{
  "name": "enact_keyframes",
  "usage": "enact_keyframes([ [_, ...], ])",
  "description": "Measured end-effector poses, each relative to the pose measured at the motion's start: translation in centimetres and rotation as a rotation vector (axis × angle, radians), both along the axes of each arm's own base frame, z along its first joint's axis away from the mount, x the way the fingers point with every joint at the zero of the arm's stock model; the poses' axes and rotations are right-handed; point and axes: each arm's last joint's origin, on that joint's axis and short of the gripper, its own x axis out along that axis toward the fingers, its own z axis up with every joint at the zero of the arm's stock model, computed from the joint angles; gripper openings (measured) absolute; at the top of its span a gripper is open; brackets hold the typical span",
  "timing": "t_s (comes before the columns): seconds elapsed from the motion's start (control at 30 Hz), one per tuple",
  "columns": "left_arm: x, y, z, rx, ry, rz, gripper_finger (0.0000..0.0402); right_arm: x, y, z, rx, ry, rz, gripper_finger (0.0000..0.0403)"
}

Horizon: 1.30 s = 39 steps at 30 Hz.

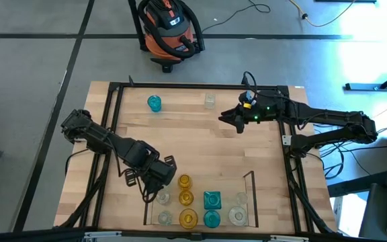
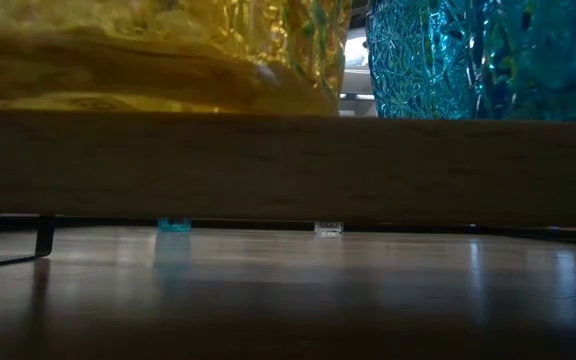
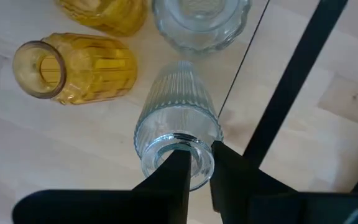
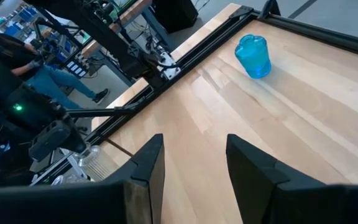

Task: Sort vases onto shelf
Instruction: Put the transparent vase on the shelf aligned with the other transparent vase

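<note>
Left pincer (image 3: 197,163) clamped on rim of clear ribbed glass vase (image 3: 178,121), standing inside dark-railed light-wood shelf (image 1: 250,176) beside amber vases. Right pincer (image 4: 194,155) part open over far bench (image 1: 200,144), in sight of teal-blue vase (image 4: 253,55).

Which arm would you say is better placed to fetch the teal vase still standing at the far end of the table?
The right. Its open hand hovers over bare wood in sight of the teal vase. The left hand is at the shelf, pinching the rim of a clear ribbed vase.
</note>
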Motion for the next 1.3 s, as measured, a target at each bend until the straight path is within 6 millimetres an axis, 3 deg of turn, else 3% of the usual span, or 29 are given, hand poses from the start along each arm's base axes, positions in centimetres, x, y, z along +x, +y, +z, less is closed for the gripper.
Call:
enact_keyframes([
  [1.3,0.3,0.0,-1.1,0.015,-0.022,0.07,0.0051,0.0,0.0,0.0,0.002,0.0,0.007,0.0135],
])
